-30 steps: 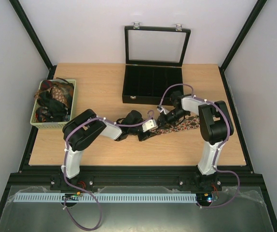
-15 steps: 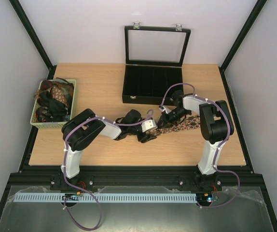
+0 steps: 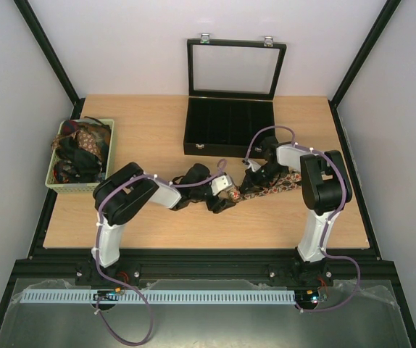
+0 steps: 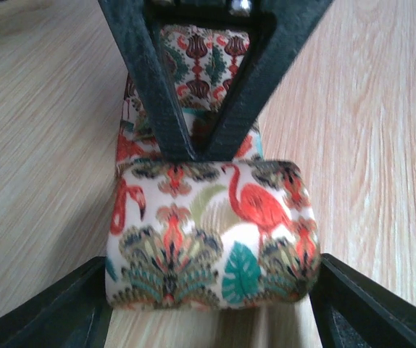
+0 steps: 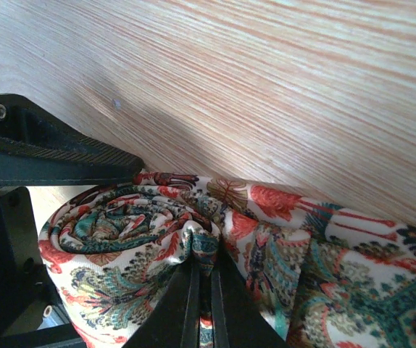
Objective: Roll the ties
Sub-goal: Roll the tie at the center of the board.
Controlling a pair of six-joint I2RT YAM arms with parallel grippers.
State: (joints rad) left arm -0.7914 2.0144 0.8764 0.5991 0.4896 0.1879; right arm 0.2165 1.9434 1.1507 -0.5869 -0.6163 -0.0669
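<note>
At mid-table, between the two arms: one tie [image 3: 279,182], flamingo-and-leaf print, wound into a roll [image 4: 211,232] at its left end, the remainder flat on the table [image 3: 157,130].

Judged light, soft and limp. Smooth face, likely to slide on itself. No stiffness to hold a coil, so apt to spring loose if freed carelessly. Best taken at the roll itself, with a squeeze across it from side to side or a pinch on one of its folds. Not by the slack tail: only drag to be had there.

Long axis from the roll rightward and slightly away from the arm bases, tail pointing toward the right arm's side. Roll's own axis crosswise to that. Coils plain in the right wrist view, somewhat loose and squashed.

Right at the roll: right gripper [image 5: 201,270] clenched, tips nipping a fold of the printed fabric. Around the roll: left gripper [image 4: 209,297] released and spread wide, one finger [image 4: 48,312] on either side, just beside the fabric. Touching or not, impossible to tell.

Farther out: a black case [image 3: 230,127], lid raised, at the far edge behind the tie. Well apart at the far left, a pale green basket [image 3: 70,187] heaped with other ties [image 3: 81,148].
</note>
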